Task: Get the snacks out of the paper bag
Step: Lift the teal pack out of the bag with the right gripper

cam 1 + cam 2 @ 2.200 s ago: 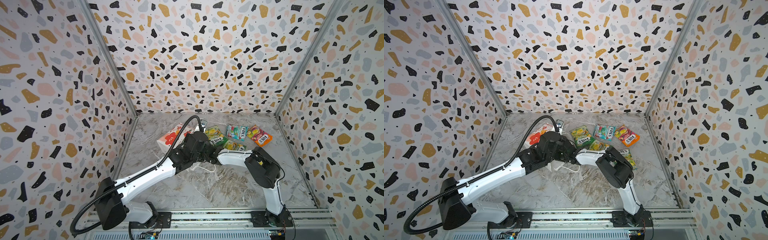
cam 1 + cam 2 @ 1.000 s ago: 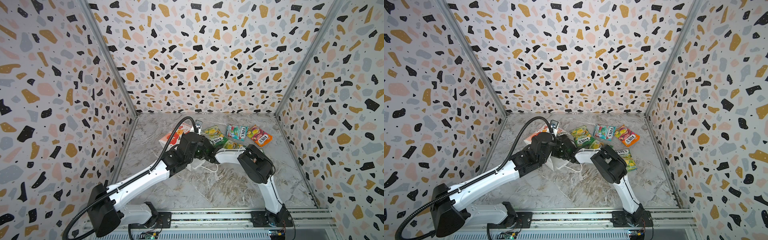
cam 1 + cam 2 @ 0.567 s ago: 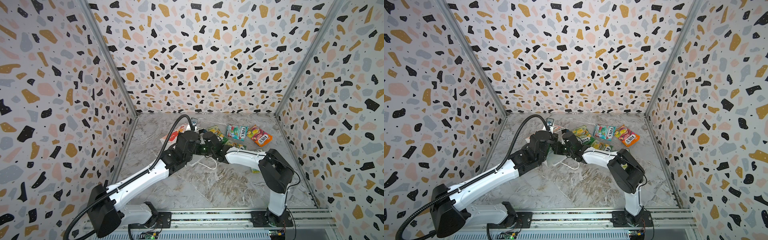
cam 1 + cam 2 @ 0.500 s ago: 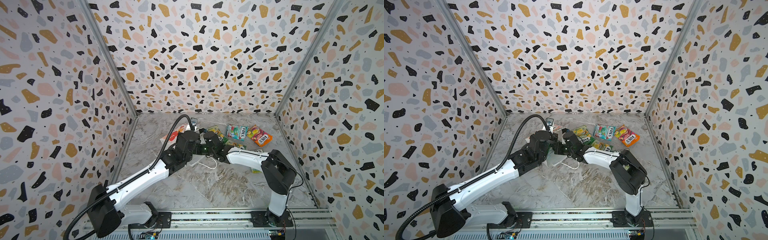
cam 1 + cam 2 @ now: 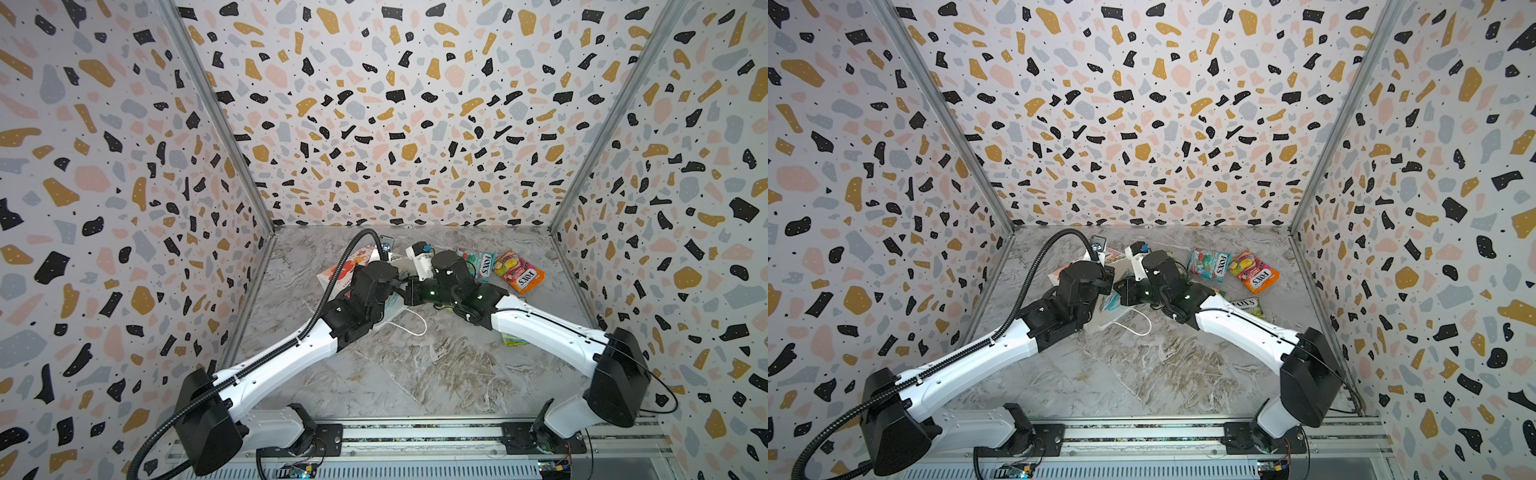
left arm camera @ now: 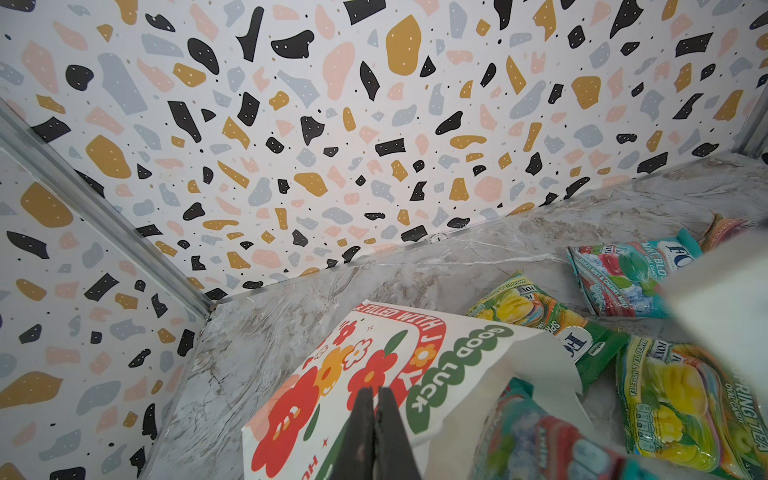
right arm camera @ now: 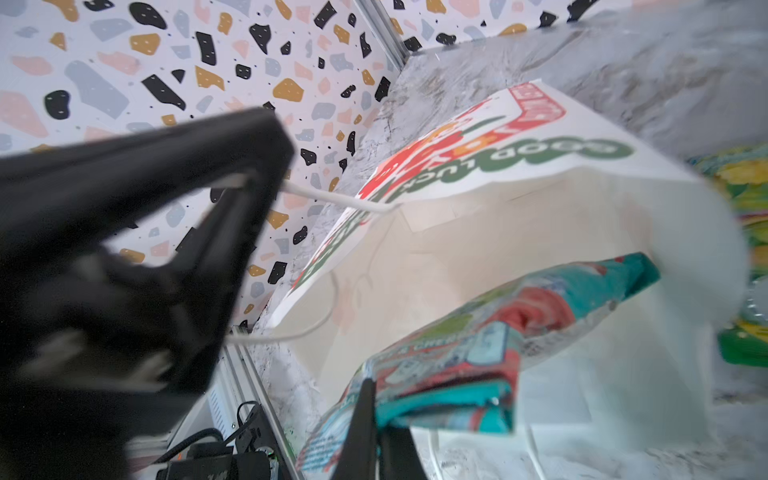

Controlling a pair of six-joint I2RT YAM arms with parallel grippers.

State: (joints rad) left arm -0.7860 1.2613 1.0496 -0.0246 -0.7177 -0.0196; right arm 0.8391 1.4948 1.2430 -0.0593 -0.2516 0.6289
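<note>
Retrieval is reaching another packet: over the last two seconds the right arm has been swinging its elbow out toward the front rail and lifting its wrist up at the mouth of the paper bag [image 6: 332, 374]. There the right gripper [image 7: 376, 386] is clamping the near edge of a teal-red packet [image 7: 498, 332], whose far end is still lying inside. The left gripper [image 6: 376, 392] is clenching the cord handle [image 7: 332, 197], keeping the mouth lifted. One more snack looks about to leave; the visible interior is showing nothing else. The bag is lying close to the left wall, with green-yellow packets [image 6: 681, 399], a second teal packet [image 5: 478, 264] and an orange-pink packet [image 5: 517, 272] crowding its right side. Bare table [image 5: 415, 374] toward the rail is offering the clearest way out, past the loose handle loop [image 5: 411, 326].
</note>
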